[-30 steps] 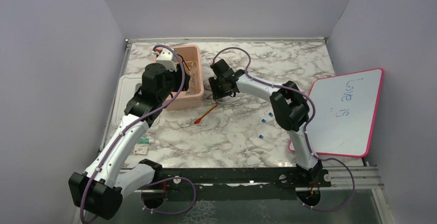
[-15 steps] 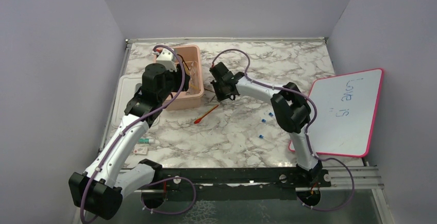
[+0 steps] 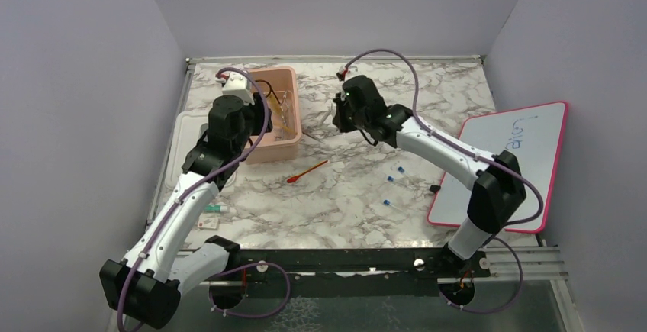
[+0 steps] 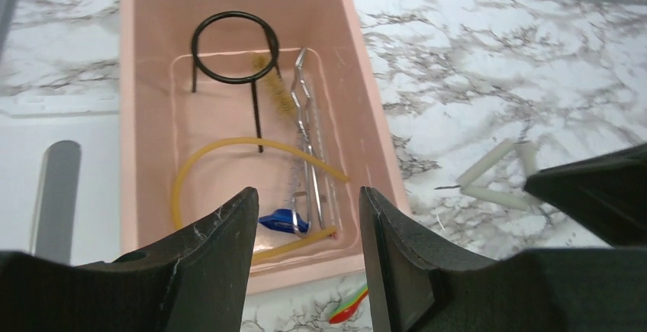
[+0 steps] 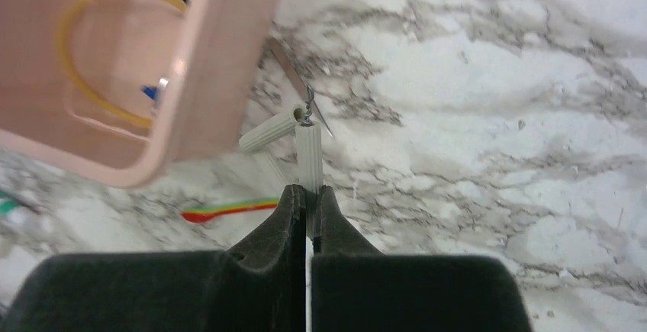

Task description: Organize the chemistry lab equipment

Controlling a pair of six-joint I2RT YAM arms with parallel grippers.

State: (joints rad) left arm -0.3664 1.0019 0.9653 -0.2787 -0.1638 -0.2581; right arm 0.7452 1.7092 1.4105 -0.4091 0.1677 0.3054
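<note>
Pink plastic tub (image 4: 149, 118) already holds much of the equipment: the black wire ring (image 4: 233, 38) with its stem, the small brush (image 4: 267, 88), the thin metal tongs (image 4: 305, 141), the tan rubber tube (image 4: 229, 147) curled along the floor, and one blue piece (image 4: 281, 220). The left end effector (image 4: 307, 202) hovers above the tub with its fingers spread, holding nothing. The right end effector (image 5: 307, 195) is pressed together on a wire triangle with pale clay tubes just beside the tub's right wall; whether the triangle touches the table (image 3: 343, 210) I cannot tell. Going by this, the work looks a little past halfway, with the triangle as the piece in hand. Left out on the table are the red-tipped stick (image 3: 307, 172) near the tub, the tiny blue pieces (image 3: 400, 170) well apart to the right, and two small items (image 3: 216, 208) beside the left arm. The white lid (image 3: 185, 137) lies by the tub, not on it.
</note>
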